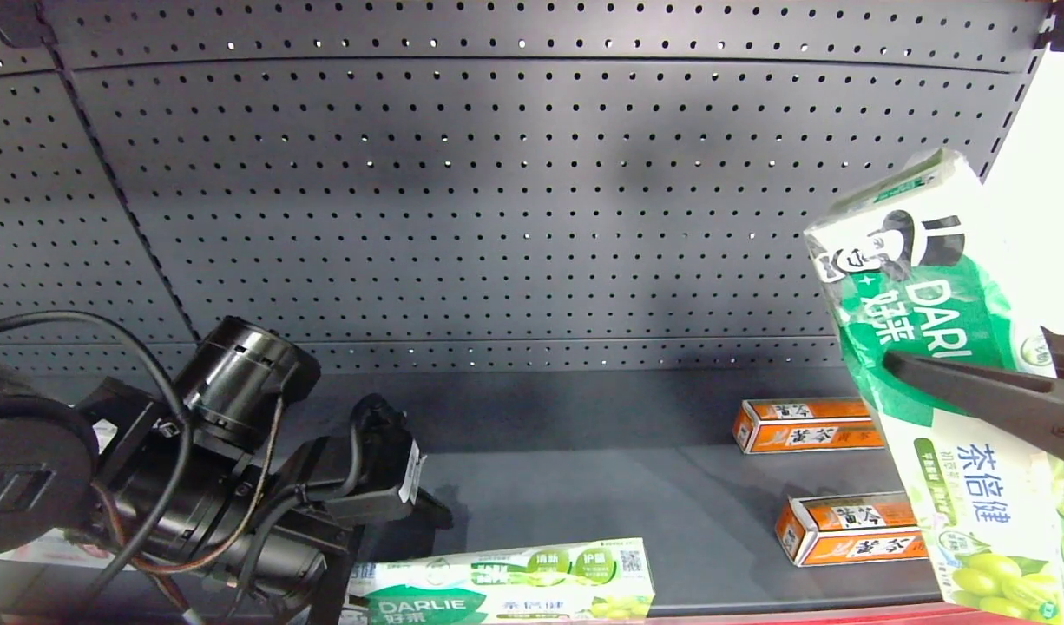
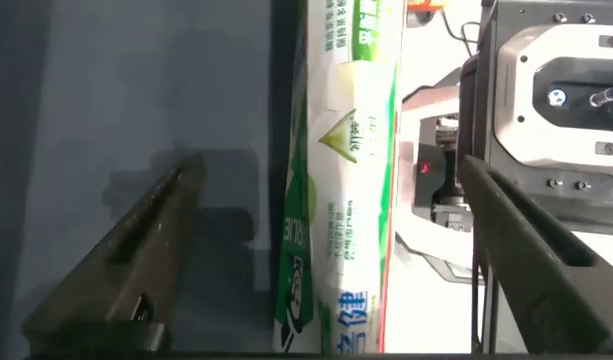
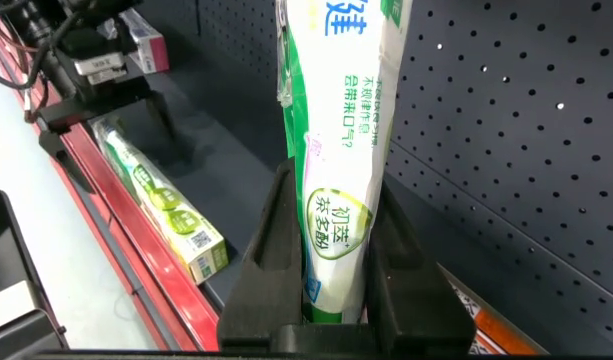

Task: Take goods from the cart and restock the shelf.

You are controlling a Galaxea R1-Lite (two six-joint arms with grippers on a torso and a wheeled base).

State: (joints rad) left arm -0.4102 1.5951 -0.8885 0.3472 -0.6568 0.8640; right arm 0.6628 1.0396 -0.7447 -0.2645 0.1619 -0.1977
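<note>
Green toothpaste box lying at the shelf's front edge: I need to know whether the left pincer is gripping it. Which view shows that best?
The left wrist view: the green toothpaste box lies between the left pincer's spread fingers, touching neither. The head view shows it partly behind the arm; the right wrist view shows it far off.

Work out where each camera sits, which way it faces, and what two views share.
Head view: on the robot's head, facing forward and down at the shelf; its left arm shows at left, the held green box at right.
Left wrist view: on the left wrist, looking past the open left tool at the lying green box.
Right wrist view: on the right wrist, looking along the right tool, shut on the held green box, toward the pegboard.
Shared: all three show the lying green box.
</note>
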